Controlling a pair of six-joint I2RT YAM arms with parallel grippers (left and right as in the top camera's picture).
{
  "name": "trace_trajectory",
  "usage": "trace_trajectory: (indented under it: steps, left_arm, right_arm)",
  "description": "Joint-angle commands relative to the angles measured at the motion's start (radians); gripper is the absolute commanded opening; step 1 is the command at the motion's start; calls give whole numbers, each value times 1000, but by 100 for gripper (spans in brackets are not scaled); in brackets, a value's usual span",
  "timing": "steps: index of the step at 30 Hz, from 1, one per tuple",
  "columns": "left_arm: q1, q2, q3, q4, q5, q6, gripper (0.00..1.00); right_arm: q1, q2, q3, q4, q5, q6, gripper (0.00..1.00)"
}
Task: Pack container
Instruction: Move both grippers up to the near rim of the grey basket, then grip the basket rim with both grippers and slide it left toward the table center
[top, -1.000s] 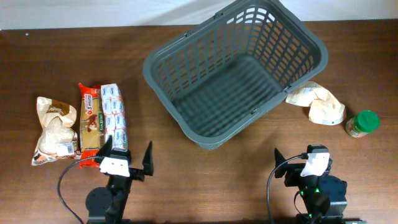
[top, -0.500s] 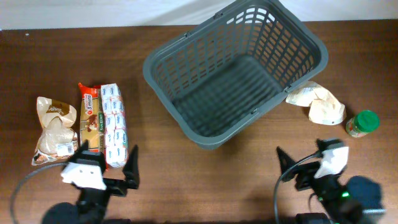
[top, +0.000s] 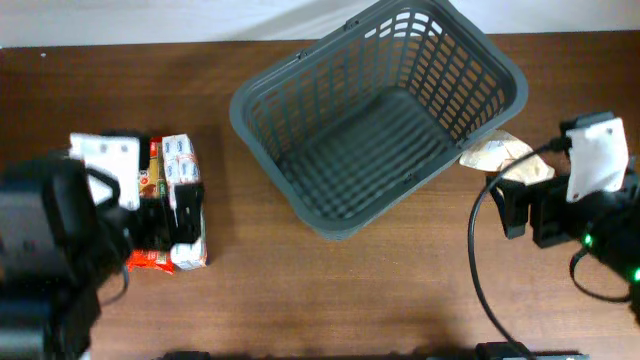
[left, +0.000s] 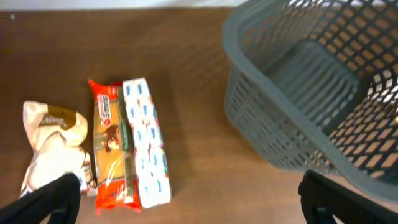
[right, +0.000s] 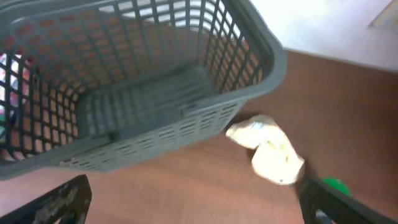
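Overhead, what's the count?
— One container toward twelve o'clock on the surface. At nine o'clock, three: beige bag, red packet, blue-white packet. One pale bag at three.
— Left end effector, right end effector?
— Both spread apart.

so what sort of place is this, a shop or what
Probably a robot lab bench rather than a shop: a brown wooden table, one empty grey basket, and a few snack packs laid out in a row beside it.
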Motion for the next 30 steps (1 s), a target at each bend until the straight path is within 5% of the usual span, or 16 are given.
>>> trace_trajectory:
  steps: [1,5,6,7,8,10,12,15,18,30]
  left_arm:
    - [3,70,124,-48,58,15,99]
    - [3,98,144,-33,189,14,99]
    - [3,100,144,-24,226,15,90]
    - [3,103,144,-19,265,15,52]
    - [3,107,144,-18,304,15,29]
    - [-7,116,144,-29,350,13,3]
    - [-38,124,144,-51,351,4,2]
    - [-113,132,144,-85,298,5,2]
    - [-223,134,144,-117,151,5,2]
    - [-670,178,144,-140,-13,12,2]
  right_arm:
    - [-6,51,74,-22,-77,84,99]
    - [-6,79,74,35,-118,111,98]
    - [-6,84,74,48,-118,129,89]
    - [-6,93,74,70,-118,157,82]
    - [-6,101,74,88,-118,175,77]
    - [-6,123,74,130,-118,211,71]
    - [-6,156,76,163,-118,248,58]
    - [-6,231,102,169,-119,286,19]
    - [-6,314,147,142,-118,286,4]
    - [-6,539,210,152,-118,289,4]
